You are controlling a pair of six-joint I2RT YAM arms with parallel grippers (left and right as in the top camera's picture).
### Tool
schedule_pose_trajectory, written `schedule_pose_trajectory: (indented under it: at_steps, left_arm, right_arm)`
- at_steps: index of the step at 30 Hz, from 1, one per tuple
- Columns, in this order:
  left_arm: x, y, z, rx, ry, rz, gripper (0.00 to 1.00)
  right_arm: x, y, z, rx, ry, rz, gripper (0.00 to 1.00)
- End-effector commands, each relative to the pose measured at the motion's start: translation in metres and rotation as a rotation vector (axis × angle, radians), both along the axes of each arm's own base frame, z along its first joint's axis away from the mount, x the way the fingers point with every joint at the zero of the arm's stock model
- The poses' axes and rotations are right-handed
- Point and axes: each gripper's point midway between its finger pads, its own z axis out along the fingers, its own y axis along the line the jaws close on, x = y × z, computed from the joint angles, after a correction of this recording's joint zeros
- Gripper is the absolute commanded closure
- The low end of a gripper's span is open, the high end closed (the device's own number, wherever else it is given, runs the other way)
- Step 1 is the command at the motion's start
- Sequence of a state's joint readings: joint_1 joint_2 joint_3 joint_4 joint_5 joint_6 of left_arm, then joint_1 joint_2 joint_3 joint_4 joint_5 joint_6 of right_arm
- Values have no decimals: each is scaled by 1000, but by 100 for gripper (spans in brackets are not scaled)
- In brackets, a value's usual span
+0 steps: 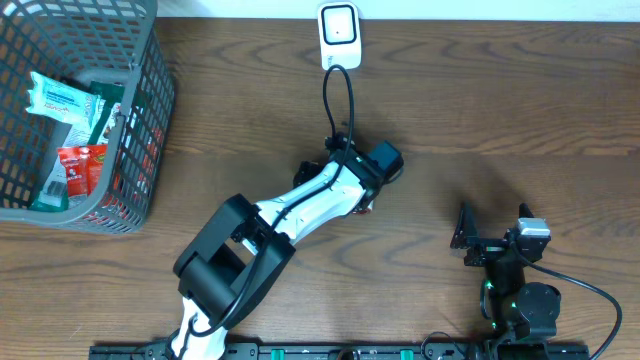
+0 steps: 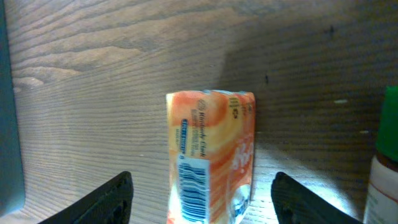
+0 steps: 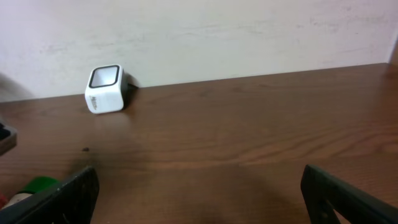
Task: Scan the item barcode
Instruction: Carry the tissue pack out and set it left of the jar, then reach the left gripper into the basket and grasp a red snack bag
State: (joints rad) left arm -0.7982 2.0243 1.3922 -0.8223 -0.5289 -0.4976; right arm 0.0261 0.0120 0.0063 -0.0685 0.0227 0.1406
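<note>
Left hand (image 2: pixel 203 198) open, astride orange packet (image 2: pixel 211 140)

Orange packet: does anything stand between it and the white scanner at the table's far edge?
No solid object does; only a black cable runs between the orange packet and the white scanner.

No word or number could be read in full. The orange packet (image 2: pixel 211 155) bore a blue barcode (image 2: pixel 191 183) on white at its 7 o'clock corner; a blue strip (image 2: pixel 184 138) of tiny print above it and white lettering toward 4 o'clock were blurred. In the basket (image 1: pixel 150 120) at the table's 10 o'clock, a red packet (image 1: pixel 78 165) carried print too small to read.
</note>
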Motion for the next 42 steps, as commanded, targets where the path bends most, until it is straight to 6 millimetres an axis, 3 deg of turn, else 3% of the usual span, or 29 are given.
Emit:
schedule_pose_trajectory:
  at_steps: [1,7,10,13,14,15,17,19,21,24,25,28,31,36,42]
  left_arm:
    - [20,6,47,-93,-97,50,26]
    - [34,27,112,-316,-113,52,26]
    - [40,52,172,-383,-163,54,27]
    - [49,108,273,-417,-310,131,26]
    - [51,122,292,-419,-348,146,26]
    - [55,153,328,-429,-442,199,26]
    - [58,191,355,-434,-534,285,26]
    - [55,249,368,-418,-611,439,25]
    - [45,322,355,-357,-619,631,23]
    - [34,377,330,-311,-580,785,22]
    - [30,402,311,-302,-546,868,19]
    - [20,438,260,-288,-401,986,12]
    - [18,448,215,-332,-252,1025,5]
    - [29,437,140,-464,8,970,2]
    - [24,431,89,-481,193,985,2]
  right_arm:
    - [0,-3,0,-8,0,-15,1]
    - [0,-3,0,-8,0,-15,1]
    - [0,-3,0,-8,0,-15,1]
    - [0,-3,0,-8,0,-15,1]
    - [0,-3,0,-8,0,-15,1]
    - [0,-3,0,-8,0,-15,1]
    - [0,-3,0,-8,0,-15,1]
    - [0,-3,0,-8,0,-15,1]
    - [0,-3,0,-8,0,-15,1]
    - [0,-3,0,-8,0,-15,1]
    - [0,-3,0,-8,0,-15,1]
    - [0,-3,0,-8,0,-15,1]
    - [0,-3,0,-8,0,-15,1]
    - [0,-3,0,-8,0,-15,1]
    - [0,-3,0,-8,0,-15,1]
